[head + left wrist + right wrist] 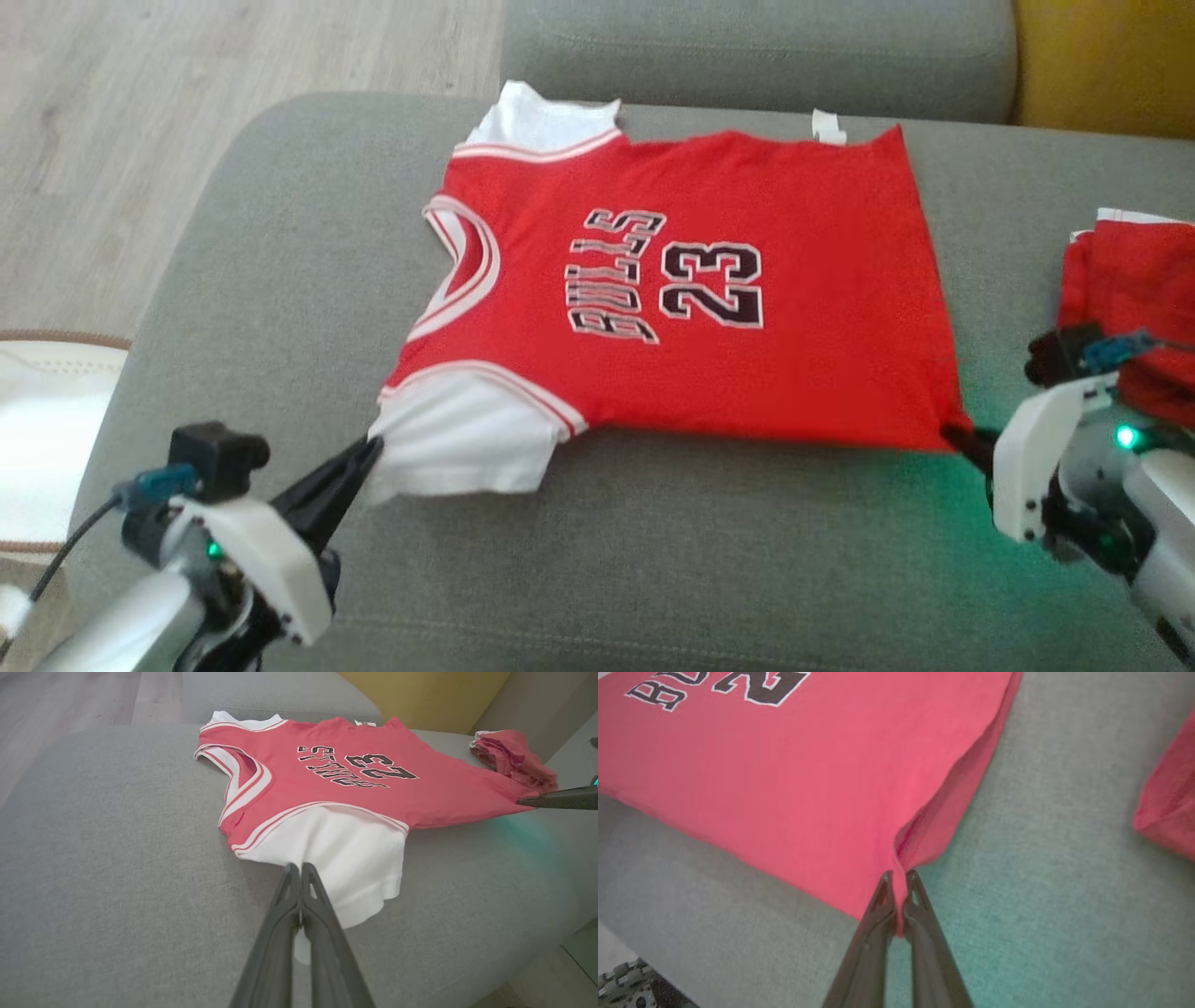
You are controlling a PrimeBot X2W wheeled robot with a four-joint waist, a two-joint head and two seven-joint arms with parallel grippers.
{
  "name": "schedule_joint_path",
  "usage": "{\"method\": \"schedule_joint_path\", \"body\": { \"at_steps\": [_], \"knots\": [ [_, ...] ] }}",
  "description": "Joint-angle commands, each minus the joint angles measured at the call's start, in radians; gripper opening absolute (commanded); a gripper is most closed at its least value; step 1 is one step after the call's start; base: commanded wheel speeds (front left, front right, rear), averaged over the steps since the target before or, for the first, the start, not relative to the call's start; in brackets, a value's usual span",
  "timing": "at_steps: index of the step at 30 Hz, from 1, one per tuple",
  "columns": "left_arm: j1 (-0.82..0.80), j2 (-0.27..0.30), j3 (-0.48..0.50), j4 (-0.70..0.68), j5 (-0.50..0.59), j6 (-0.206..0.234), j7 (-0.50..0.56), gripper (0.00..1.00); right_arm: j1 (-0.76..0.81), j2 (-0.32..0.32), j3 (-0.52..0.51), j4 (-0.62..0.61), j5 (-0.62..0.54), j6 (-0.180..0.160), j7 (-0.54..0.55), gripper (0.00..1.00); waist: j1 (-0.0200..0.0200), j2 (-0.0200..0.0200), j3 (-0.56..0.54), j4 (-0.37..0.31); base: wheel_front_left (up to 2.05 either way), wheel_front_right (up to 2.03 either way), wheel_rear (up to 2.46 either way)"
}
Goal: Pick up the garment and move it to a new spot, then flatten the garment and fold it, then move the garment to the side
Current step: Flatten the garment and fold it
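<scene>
The garment [672, 299] is a red jersey tee with white sleeves and "BULLS 23" in black, spread flat on the grey sofa cushion [280, 280], neck toward the left. My left gripper [373, 446] is shut on the edge of the near white sleeve [355, 858], and white cloth shows between its fingers [299, 870]. My right gripper [952, 434] is shut on the near hem corner, which bunches up between its fingers [899, 877]. The right gripper's dark fingers [556, 799] also show at the right edge of the left wrist view.
A second red garment [1134, 308], folded, lies on the cushion just beyond my right wrist. A back cushion [747, 47] runs along the far side. Wooden floor [140, 112] and a white bag [47, 420] lie off the cushion's left edge.
</scene>
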Motion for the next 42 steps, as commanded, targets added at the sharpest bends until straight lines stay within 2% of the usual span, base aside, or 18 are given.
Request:
{"method": "schedule_joint_path", "body": {
  "at_steps": [1,4,5,7,13,17,21,26,35,42],
  "knots": [
    [-0.028,0.059,0.042,-0.036,-0.013,0.001,0.002,0.00,0.012,-0.043,0.002,-0.029,0.012,0.004,0.010,0.00,0.0001,-0.0001,-0.007,0.000,0.00,0.00,0.00],
    [0.008,0.110,0.025,-0.105,-0.042,0.001,0.037,0.00,0.051,-0.068,0.005,-0.062,0.041,0.004,0.061,0.00,0.0001,-0.0001,-0.018,-0.002,0.00,0.00,0.00],
    [0.034,0.145,0.012,-0.146,-0.055,0.001,0.063,0.00,0.083,-0.078,0.010,-0.086,0.063,0.004,0.107,0.00,0.0001,-0.0001,-0.025,-0.003,0.00,0.00,0.00],
    [0.054,0.176,0.003,-0.182,-0.060,0.001,0.086,0.00,0.112,-0.091,0.015,-0.109,0.079,0.004,0.162,0.00,0.0001,-0.0001,-0.028,-0.004,0.00,0.00,0.00],
    [0.053,0.214,0.010,-0.244,-0.044,0.030,0.102,0.00,0.114,-0.105,-0.053,-0.177,0.073,0.004,0.207,0.00,0.0001,-0.0001,-0.010,-0.013,0.00,0.00,0.00],
    [0.011,0.213,0.013,-0.254,-0.024,0.038,0.119,0.00,0.091,-0.092,-0.110,-0.190,0.048,0.004,0.233,0.00,0.0001,-0.0001,0.016,-0.021,0.00,0.00,0.00],
    [-0.042,0.211,0.017,-0.247,-0.004,0.037,0.136,0.00,0.059,-0.043,-0.192,-0.173,0.050,0.004,0.271,0.00,0.0001,-0.0001,0.049,-0.032,0.00,0.00,0.00],
    [-0.113,0.204,0.031,-0.214,0.017,0.040,0.146,0.00,0.018,-0.013,-0.238,-0.170,0.001,0.004,0.304,0.00,0.0001,-0.0001,0.093,-0.041,0.00,0.00,0.00],
    [-0.282,0.158,0.022,-0.119,0.035,0.015,0.171,0.00,-0.087,0.075,-0.334,-0.143,-0.105,0.004,0.349,0.00,0.0001,-0.0001,0.198,-0.053,0.00,0.00,0.00],
    [-0.390,0.118,-0.011,-0.013,0.044,0.005,0.171,0.00,-0.148,0.129,-0.362,-0.116,-0.181,0.004,0.360,0.00,0.0001,-0.0001,0.250,-0.062,0.00,0.00,0.00]
  ]
}}
